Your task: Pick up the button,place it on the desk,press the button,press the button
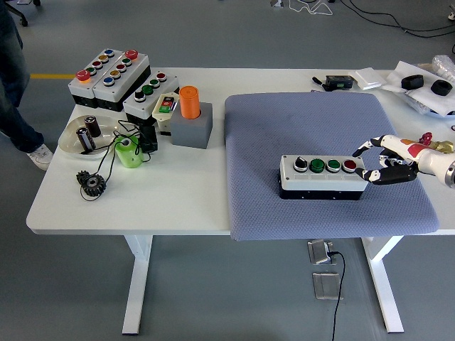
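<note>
A white button box (323,177) with a black base lies on the blue-grey mat (284,121). On top it carries a black knob, two green buttons and a red button (349,165). My right hand (377,160) hovers just off the box's right end, fingers spread and curved toward it, holding nothing. Its thumb sits low beside the box's right side and the fingertips (358,150) reach near the red button. I cannot tell whether they touch it. The left arm is out of sight.
At the table's left stand other button boxes (110,77), an orange cylinder (189,102) in a grey block, a white bowl (87,135), a green cup (128,152) and gears (92,183). Packets lie far right (426,85). A person's leg (15,106) is at the left edge.
</note>
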### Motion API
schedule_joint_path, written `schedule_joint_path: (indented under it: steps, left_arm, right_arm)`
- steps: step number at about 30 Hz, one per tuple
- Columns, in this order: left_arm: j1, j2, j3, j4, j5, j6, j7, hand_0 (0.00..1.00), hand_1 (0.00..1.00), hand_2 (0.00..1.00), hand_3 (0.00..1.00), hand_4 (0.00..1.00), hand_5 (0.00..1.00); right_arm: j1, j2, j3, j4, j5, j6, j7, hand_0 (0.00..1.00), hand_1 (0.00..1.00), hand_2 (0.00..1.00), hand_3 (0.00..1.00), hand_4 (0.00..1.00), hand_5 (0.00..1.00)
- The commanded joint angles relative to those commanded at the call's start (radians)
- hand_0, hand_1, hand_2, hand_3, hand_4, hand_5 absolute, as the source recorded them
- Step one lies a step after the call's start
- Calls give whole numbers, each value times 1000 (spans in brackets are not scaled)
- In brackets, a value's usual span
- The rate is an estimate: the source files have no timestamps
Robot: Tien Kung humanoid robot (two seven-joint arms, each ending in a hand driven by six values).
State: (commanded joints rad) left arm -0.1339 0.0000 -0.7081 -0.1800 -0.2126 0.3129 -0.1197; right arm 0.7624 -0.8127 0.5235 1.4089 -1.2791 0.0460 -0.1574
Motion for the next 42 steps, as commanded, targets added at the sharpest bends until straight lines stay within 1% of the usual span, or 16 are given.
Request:
schedule_joint_path:
  steps: [5, 25, 35, 37, 40, 42]
  left_arm:
    - [-2, 0, 1, 0, -1, 0, 0, 650, 705, 724, 511, 314, 936]
    - [-10, 0, -6, 0, 6, 3, 3, 651, 704, 723, 511, 313, 938]
    - [-10, 0, -4, 0, 8, 3, 4, 650, 705, 724, 511, 313, 938]
    - [-10, 0, 0, 0, 4, 2, 3, 650, 705, 724, 511, 313, 938]
    - [-12, 0, -3, 0, 3, 1, 2, 650, 705, 723, 511, 313, 937]
    - [-13, 0, -4, 0, 4, 1, 2, 650, 705, 723, 511, 313, 937]
  right_arm:
    - [4, 16, -10, -18, -14, 2, -9, 135, 2, 60, 728, 662, 477]
    - [13, 36, -48, -52, -25, 15, -30, 135, 2, 62, 723, 658, 499]
    - [14, 39, -39, -19, -45, 6, -35, 135, 2, 62, 720, 659, 514]
    - [6, 36, -18, -6, -47, 4, -34, 135, 2, 62, 720, 659, 514]
    - [-6, 24, 38, 43, -48, -1, -35, 135, 2, 62, 720, 658, 519]
    - [-2, 23, 54, 68, -47, -2, -36, 135, 2, 62, 720, 658, 519]
